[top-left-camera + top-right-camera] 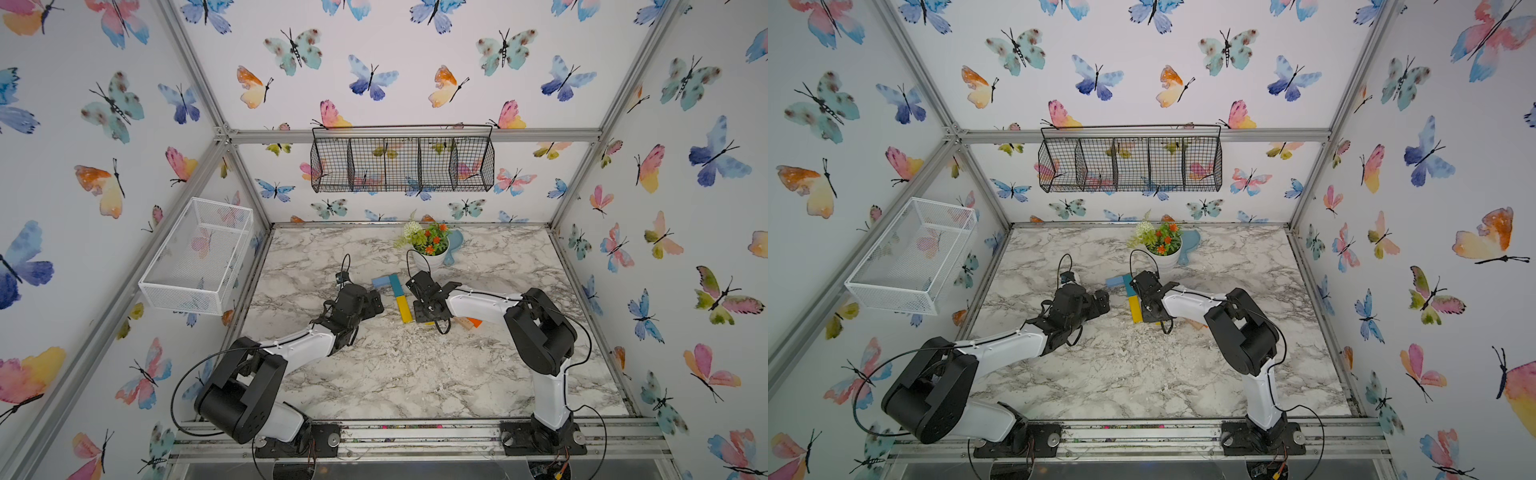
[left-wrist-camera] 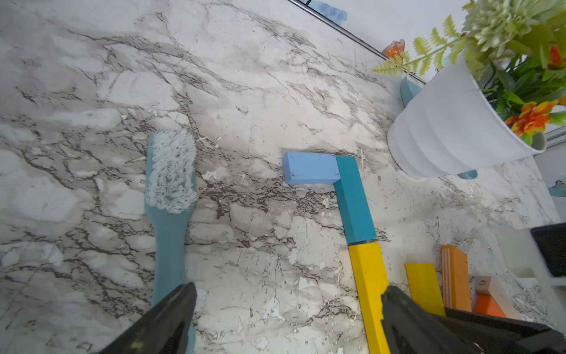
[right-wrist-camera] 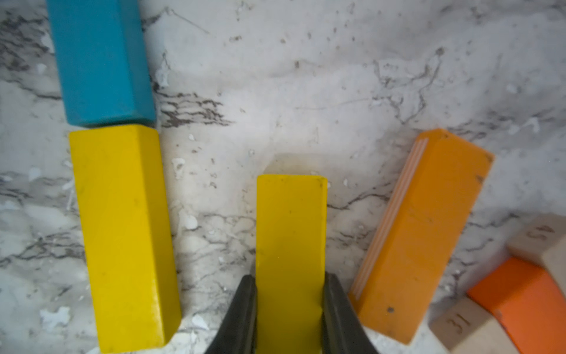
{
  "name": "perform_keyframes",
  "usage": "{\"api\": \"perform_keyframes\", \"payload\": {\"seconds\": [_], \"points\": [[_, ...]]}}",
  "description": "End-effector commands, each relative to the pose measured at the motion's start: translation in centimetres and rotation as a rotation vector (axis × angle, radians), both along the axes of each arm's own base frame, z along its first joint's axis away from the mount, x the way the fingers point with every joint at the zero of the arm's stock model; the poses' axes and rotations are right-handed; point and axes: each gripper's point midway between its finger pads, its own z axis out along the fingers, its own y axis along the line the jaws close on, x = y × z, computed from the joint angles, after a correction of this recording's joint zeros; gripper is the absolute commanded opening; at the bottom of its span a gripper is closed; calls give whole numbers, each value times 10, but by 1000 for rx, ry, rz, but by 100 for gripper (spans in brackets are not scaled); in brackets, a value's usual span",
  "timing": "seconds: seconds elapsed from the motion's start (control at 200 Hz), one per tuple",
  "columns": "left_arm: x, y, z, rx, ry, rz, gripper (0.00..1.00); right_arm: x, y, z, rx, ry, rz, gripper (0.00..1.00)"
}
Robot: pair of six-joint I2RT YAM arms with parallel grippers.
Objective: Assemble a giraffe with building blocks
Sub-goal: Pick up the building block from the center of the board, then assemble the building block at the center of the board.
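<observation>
The giraffe's head and neck lie flat on the marble: a light-blue block [image 2: 311, 168] [image 1: 380, 281] meets a teal block [image 2: 353, 199] [image 3: 101, 61], with a yellow block [image 2: 367, 291] [image 3: 122, 233] end to end below it. My right gripper [image 3: 290, 282] is shut on a second yellow block [image 3: 291, 226], just beside that neck. An orange block [image 3: 422, 233], a darker orange one [image 3: 520, 294] and two plain-wood blocks [image 3: 462, 325] lie close by. My left gripper [image 2: 288, 292] stands open over bare marble, left of the neck.
A pale-teal brush [image 2: 170, 196] lies by the left gripper's finger. A white flower pot [image 1: 430, 253] [image 2: 453, 128] stands behind the blocks, with a pale-blue flat object [image 1: 454, 245] behind it. A white mesh basket [image 1: 199, 253] and a black wire basket [image 1: 401, 160] hang on the walls.
</observation>
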Motion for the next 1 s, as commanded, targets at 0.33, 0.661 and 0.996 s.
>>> {"api": "perform_keyframes", "payload": {"seconds": [0.33, 0.661, 0.996], "points": [[2, -1, -2, 6, 2, -9, 97, -68, 14, 20, 119, 63, 110, 11], [2, -1, -3, 5, 5, -12, 97, -84, 46, 14, 117, 68, 120, 11], [2, 0, -2, 8, 1, -7, 97, -86, 52, 4, 121, 91, 121, 12]]}}
